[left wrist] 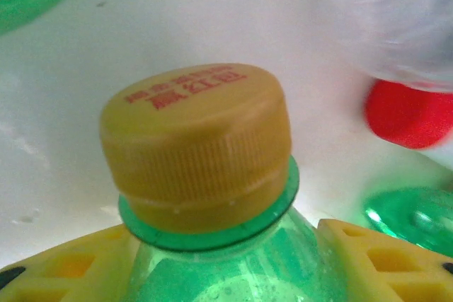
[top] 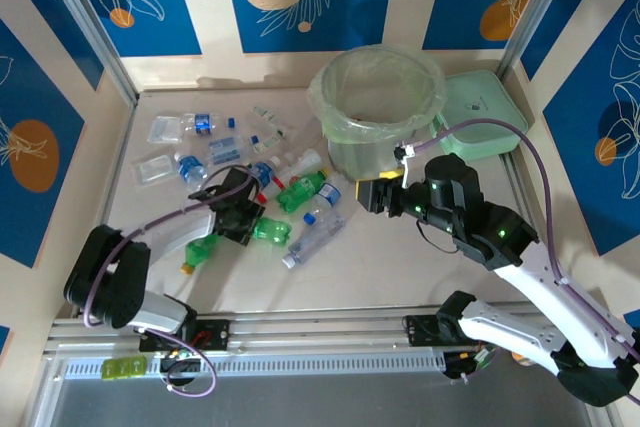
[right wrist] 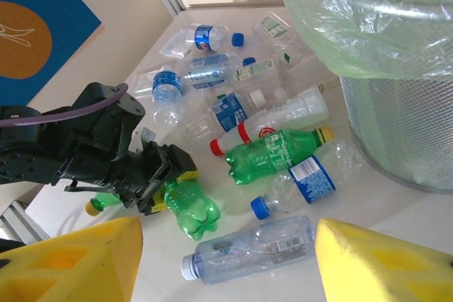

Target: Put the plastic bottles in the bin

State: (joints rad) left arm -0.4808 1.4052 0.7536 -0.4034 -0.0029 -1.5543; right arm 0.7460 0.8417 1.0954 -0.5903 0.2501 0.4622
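Observation:
My left gripper is shut on a small green bottle lying on the table. In the left wrist view its yellow fingers press both sides of the bottle's shoulder just below the yellow cap. More plastic bottles lie close by: a longer green one, a white one with a red cap, a blue-labelled clear one and a clear one with a white cap. My right gripper hovers open high above bare table, beside the bin.
A pale-green square lid lies right of the bin. Flat clear packets and several more bottles are scattered at the back left. Another green bottle lies near the left arm. Wall panels enclose the table.

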